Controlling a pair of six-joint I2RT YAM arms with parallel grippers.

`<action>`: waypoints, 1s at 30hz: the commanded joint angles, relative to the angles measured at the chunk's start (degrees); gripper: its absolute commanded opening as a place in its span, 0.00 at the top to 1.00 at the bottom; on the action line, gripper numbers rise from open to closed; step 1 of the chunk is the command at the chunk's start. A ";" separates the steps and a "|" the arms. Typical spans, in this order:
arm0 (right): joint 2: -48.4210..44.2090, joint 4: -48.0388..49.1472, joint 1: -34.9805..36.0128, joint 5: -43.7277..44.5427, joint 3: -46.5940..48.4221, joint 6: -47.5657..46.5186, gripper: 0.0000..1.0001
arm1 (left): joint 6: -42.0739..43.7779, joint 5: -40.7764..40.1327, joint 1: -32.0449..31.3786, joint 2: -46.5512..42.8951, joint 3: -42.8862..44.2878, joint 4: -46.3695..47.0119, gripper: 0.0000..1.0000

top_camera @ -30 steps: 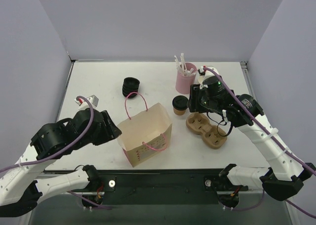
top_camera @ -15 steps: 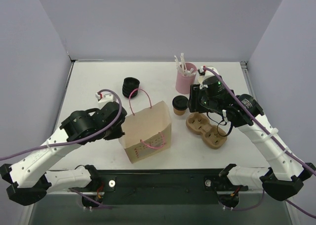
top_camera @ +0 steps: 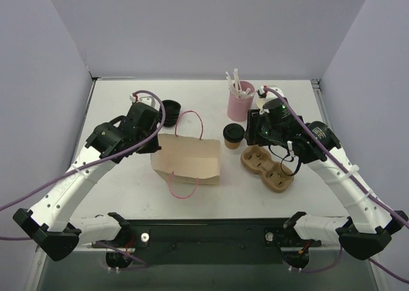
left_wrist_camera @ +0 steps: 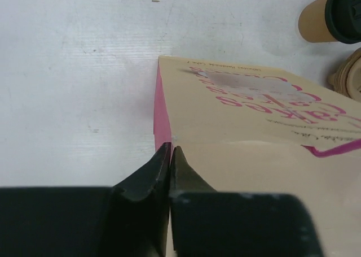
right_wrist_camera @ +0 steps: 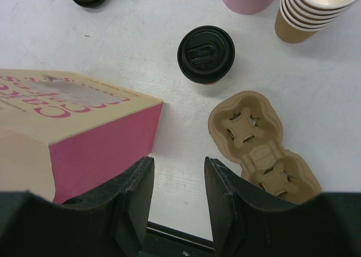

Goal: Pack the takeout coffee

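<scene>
The takeout coffee (top_camera: 232,135), a tan cup with a black lid, stands upright at table centre-right; it also shows in the right wrist view (right_wrist_camera: 206,53) and the left wrist view (left_wrist_camera: 333,17). A tan paper bag (top_camera: 188,160) with pink sides and handles lies tipped, its printed face up (left_wrist_camera: 254,116) (right_wrist_camera: 73,116). My left gripper (top_camera: 155,145) (left_wrist_camera: 169,149) is shut on the bag's left edge. My right gripper (top_camera: 255,137) (right_wrist_camera: 177,166) is open and empty, held above the table between bag and cup carrier, near the coffee.
A brown pulp cup carrier (top_camera: 268,168) (right_wrist_camera: 256,144) lies right of the coffee. A pink cup with stirrers (top_camera: 240,100), a stack of lidless paper cups (right_wrist_camera: 307,11) and a stack of black lids (top_camera: 170,110) stand further back. Grey walls enclose three sides.
My left arm swung away from me with the bag, which went from standing upright to lying tipped with its printed face up. The right arm and coffee have not moved.
</scene>
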 commanded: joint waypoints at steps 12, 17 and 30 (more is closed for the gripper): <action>4.39 -2.53 -1.66 6.13 -1.78 8.60 0.60 | 13.02 2.96 5.10 0.86 3.65 2.44 0.49; 5.09 -2.62 -2.97 7.00 -5.56 12.64 0.60 | 13.55 1.55 5.37 2.35 4.18 2.70 0.48; 7.03 4.23 -14.21 6.85 -22.76 24.24 0.46 | 16.01 5.15 6.07 -2.04 1.98 6.83 0.37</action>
